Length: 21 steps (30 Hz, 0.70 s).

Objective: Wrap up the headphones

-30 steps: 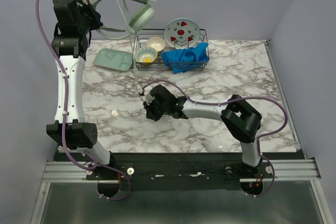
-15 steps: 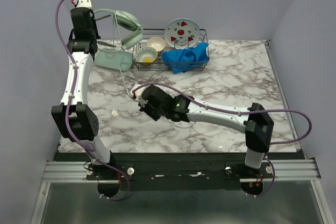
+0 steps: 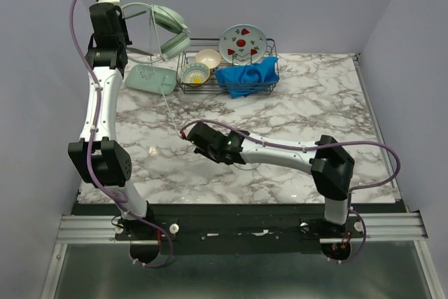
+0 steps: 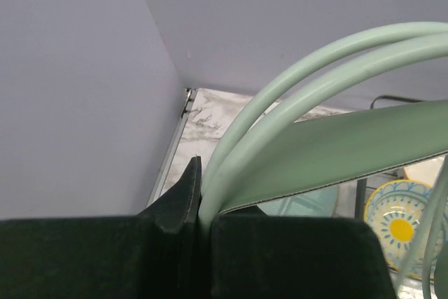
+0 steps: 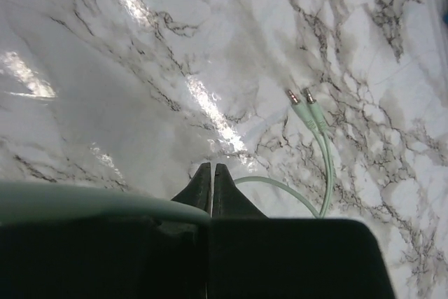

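Firmly shut, left jaws clamp headphones (image 4: 329,152); right jaws pinch cable (image 5: 325,160).

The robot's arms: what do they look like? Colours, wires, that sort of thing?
The left arm and right arm are alike: slim white tubes between chunky black joints, a thin purple cable looping alongside each. The left pincer and right pincer have black pointed fingers.

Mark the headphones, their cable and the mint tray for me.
headphones (image 4: 350,145): left wrist view, on the headband's flat band.
cable (image 5: 301,110): right wrist view, on one plug's green sleeve.
mint tray (image 3: 144,78): top view, on its bare middle.
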Tool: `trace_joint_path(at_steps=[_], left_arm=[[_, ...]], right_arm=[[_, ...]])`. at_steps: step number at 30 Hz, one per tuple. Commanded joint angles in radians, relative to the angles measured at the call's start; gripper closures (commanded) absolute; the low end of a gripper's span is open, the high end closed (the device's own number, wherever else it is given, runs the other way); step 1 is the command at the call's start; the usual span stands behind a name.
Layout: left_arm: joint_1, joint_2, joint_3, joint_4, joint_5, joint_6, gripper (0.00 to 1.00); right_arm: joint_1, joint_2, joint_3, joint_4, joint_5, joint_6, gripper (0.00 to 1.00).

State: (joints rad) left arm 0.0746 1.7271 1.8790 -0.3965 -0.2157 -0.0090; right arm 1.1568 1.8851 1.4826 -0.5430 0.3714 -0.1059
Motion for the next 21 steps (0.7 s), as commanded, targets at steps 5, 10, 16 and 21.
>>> trace_joint_path(at_steps=[5, 10, 16, 21], left_arm=[[0.037, -0.052, 0.134, 0.067, 0.108, -0.174, 1.00], [0.040, -0.072, 0.127, 0.062, 0.127, -0.195, 1.00], [0.050, -0.095, 0.138, 0.041, 0.210, -0.244, 1.00], [0.051, -0.124, 0.150, 0.022, 0.286, -0.278, 1.00]], right_arm=[[-0.025, 0.115, -0.042, -0.037, -0.051, -0.043, 0.99], [-0.032, 0.101, -0.047, -0.028, -0.060, -0.034, 0.99], [-0.049, 0.123, -0.059, -0.020, -0.042, -0.034, 0.99], [-0.077, 0.144, -0.070, -0.003, -0.060, -0.025, 0.99]])
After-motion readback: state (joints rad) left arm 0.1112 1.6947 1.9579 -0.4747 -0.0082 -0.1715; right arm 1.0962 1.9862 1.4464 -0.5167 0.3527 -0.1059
